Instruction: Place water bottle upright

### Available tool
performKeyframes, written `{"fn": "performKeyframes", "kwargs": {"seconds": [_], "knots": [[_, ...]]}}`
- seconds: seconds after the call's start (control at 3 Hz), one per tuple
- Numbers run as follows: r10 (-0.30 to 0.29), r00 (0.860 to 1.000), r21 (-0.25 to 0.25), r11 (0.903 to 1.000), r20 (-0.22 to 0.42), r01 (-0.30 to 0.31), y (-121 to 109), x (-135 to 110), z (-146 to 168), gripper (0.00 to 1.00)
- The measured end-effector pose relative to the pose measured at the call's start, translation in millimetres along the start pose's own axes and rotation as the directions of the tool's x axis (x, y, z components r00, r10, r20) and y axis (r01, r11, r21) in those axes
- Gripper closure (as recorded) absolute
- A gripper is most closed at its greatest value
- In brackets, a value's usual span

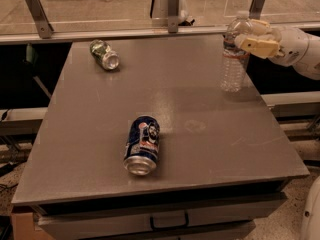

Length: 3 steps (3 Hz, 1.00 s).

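well, the hand [246, 37] grips the upright water bottle [233, 70] near its top.

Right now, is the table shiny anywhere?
In the camera view the light is dim and brownish; the grey table shows a pale sheen in the middle; the water bottle looks see-through, with the gripper by its top at the far right.
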<state>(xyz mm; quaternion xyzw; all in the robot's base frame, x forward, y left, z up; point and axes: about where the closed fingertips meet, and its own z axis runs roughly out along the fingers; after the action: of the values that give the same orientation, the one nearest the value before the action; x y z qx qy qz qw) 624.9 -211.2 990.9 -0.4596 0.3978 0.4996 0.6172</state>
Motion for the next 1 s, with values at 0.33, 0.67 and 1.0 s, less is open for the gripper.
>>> {"fn": "performKeyframes", "kwargs": {"seconds": [0.33,0.67,1.0], "knots": [[-0.038,0.999,-0.033,0.9987,0.019,0.038,6,-4,7,1.0],[-0.1,0.995,-0.047,0.9938,0.031,0.101,16,-13,8,1.0],[-0.16,0.987,-0.065,0.985,0.006,0.16,28,-18,11,1.0]]}}
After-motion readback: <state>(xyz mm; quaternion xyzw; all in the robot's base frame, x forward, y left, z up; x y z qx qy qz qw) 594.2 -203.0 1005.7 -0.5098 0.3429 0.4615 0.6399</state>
